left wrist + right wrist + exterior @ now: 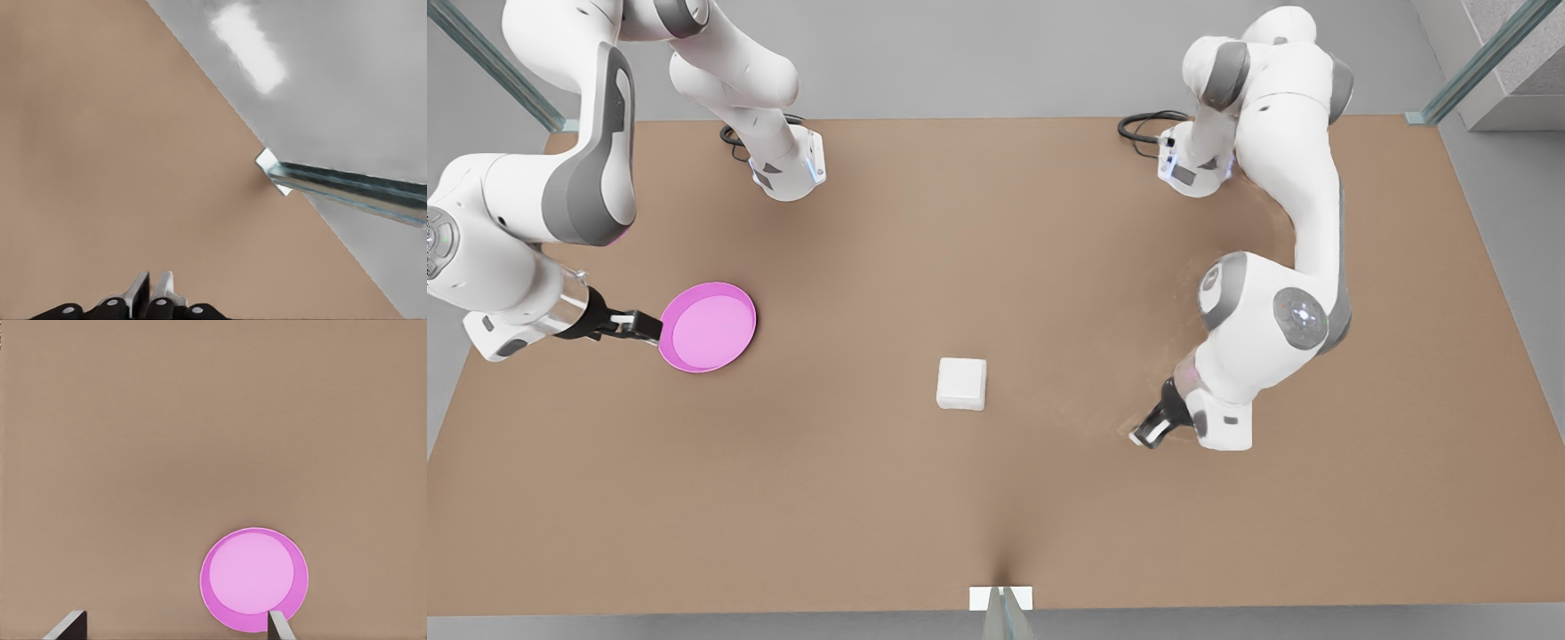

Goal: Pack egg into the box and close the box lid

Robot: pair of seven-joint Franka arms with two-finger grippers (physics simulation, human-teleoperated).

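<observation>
Carton (pixel 962 383) sits mid-table with the box lid down, so the egg is presumably shut inside — I cannot see it. The right gripper (pixel 637 324), fingers spread, hovers at the edge of the pink dish (pixel 708 327). The left gripper (pixel 1149 433), fingers pressed together, hangs well above the table, some way from the carton — likely from pushing the flap down.

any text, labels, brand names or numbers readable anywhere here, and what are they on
None: no readable text in any view.
The box, lid closed, is plain white.
The pink dish is unmarked.
The table is bare brown.
The right gripper, open beside the dish, and the left gripper, shut over the table, carry no labels.
Small marks on the arm joints are too small to read.
</observation>
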